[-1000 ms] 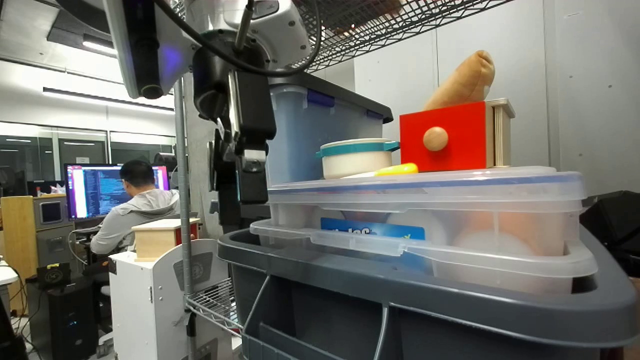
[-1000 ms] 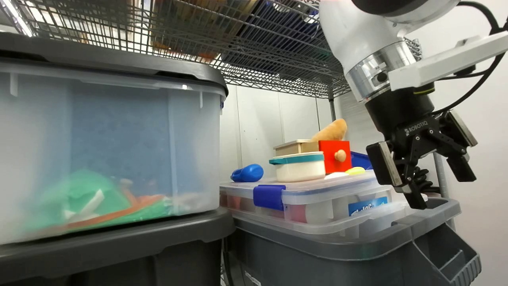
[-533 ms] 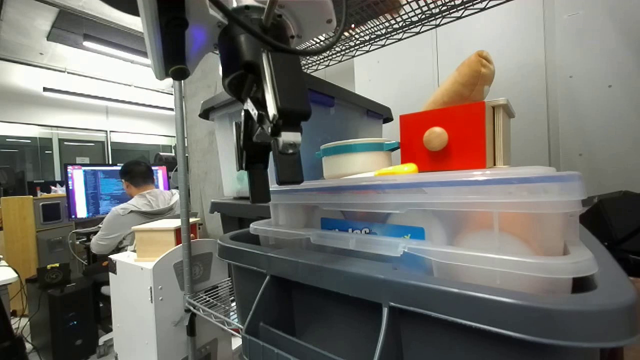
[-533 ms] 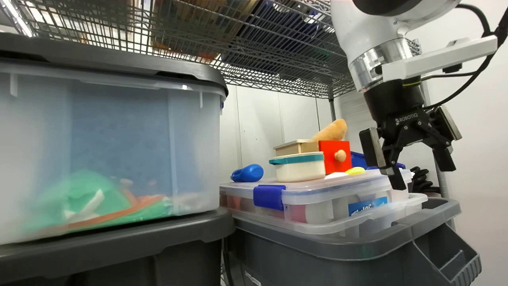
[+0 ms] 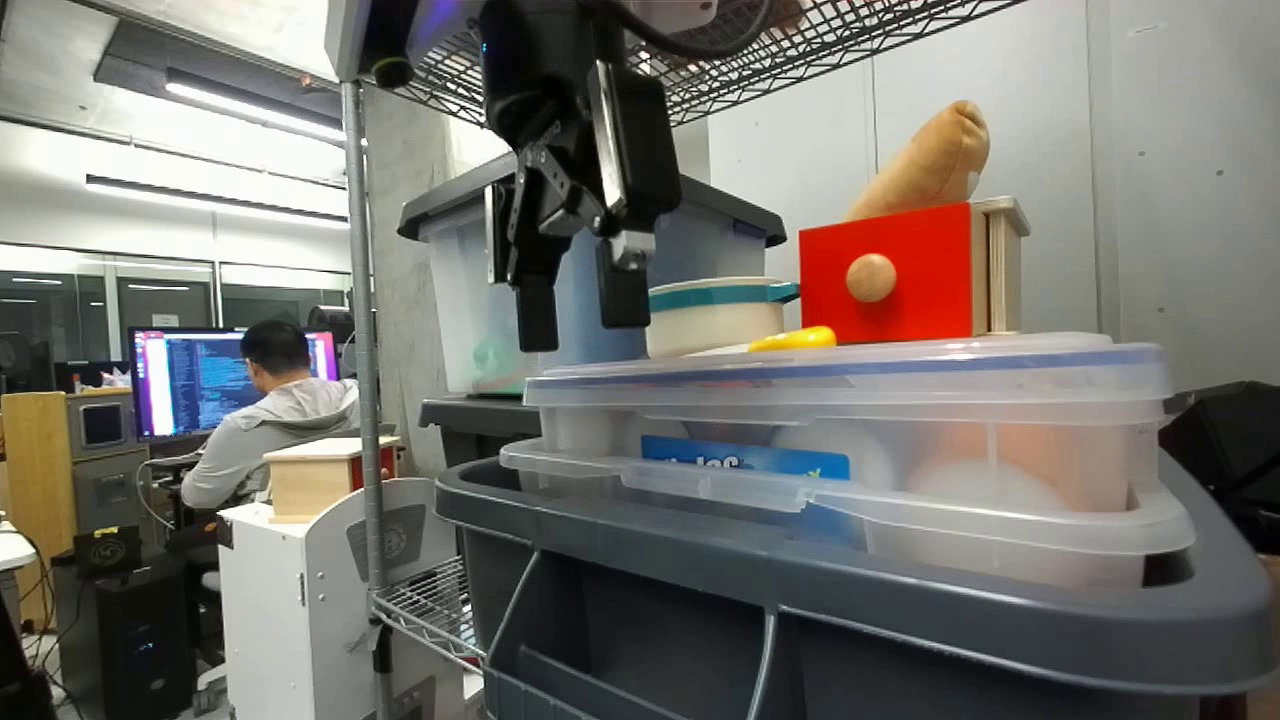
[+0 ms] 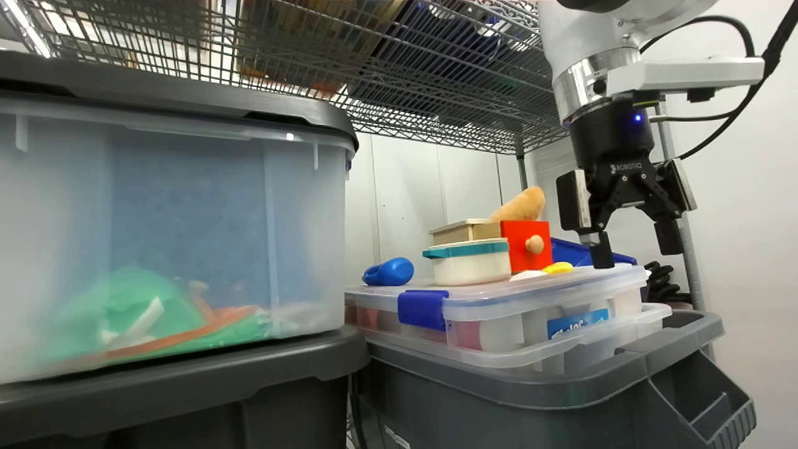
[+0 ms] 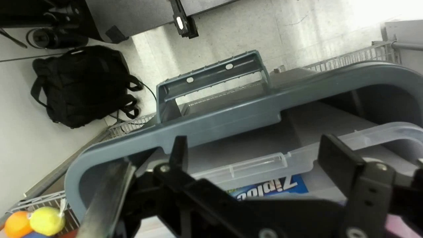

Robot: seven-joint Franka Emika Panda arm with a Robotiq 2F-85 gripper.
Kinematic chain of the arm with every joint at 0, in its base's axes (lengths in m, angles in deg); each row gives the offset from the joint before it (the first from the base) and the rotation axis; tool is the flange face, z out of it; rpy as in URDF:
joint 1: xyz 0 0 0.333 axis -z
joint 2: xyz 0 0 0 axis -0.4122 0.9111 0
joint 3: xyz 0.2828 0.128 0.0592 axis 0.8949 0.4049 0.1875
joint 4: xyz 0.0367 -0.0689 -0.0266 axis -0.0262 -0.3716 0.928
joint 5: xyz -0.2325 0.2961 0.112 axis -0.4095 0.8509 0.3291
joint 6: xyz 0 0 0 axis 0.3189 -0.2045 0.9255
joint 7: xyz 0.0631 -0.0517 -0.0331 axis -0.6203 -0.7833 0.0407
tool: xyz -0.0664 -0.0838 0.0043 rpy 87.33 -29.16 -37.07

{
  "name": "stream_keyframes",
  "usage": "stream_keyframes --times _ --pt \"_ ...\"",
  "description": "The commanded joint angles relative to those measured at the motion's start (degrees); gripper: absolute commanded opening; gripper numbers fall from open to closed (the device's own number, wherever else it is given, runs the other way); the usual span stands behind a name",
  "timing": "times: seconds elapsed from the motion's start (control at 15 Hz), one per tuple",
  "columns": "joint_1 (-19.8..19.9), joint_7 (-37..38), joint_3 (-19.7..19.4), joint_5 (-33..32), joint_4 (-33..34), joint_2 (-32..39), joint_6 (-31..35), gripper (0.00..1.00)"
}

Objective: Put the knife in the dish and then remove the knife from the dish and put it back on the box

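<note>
The knife, with a yellow handle (image 5: pixel 795 339) and a whitish part beside it, lies on the lid of the clear box (image 5: pixel 850 380). It also shows in an exterior view (image 6: pixel 558 268). The cream dish (image 5: pixel 722 325) with a teal band stands on the same lid, beside the knife; it also shows in an exterior view (image 6: pixel 472 269). My gripper (image 6: pixel 634 244) is open and empty, pointing down near the box's edge. In an exterior view my gripper (image 5: pixel 582 310) covers the dish's left handle. The wrist view shows the gripper (image 7: pixel 256 148) with its fingers wide apart; knife and dish are out of view there.
A red-fronted drawer box (image 5: pixel 885 280) with a tan bread-like toy (image 5: pixel 930 160) stands behind the knife. A blue object (image 6: pixel 389 272) lies on the lid. A tall clear bin (image 6: pixel 230 218) stands nearby. A wire shelf (image 6: pixel 374 75) hangs above. A grey tub (image 7: pixel 214 122) holds the box.
My gripper has risen and turned more upright. It has moved closer to the box and dish. It stays open. The knife, dish and box have not moved.
</note>
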Motion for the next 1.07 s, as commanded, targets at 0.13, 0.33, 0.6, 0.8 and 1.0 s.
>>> stream_keyframes --times 0.13,0.33,0.6,0.8,1.0 --pt "-0.5 -5.4 -1.6 1.2 4.9 0.0 2.8 1.0" --pt "-0.5 -6.8 -1.8 0.9 6.8 0.3 5.8 1.0" --pt "-0.5 -7.8 -1.9 0.8 8.1 0.6 8.5 1.0" --pt "-0.7 -9.1 -2.2 1.4 7.8 1.0 10.5 1.0" --pt "-0.9 -13.0 -3.0 3.0 7.4 1.8 12.7 1.0"
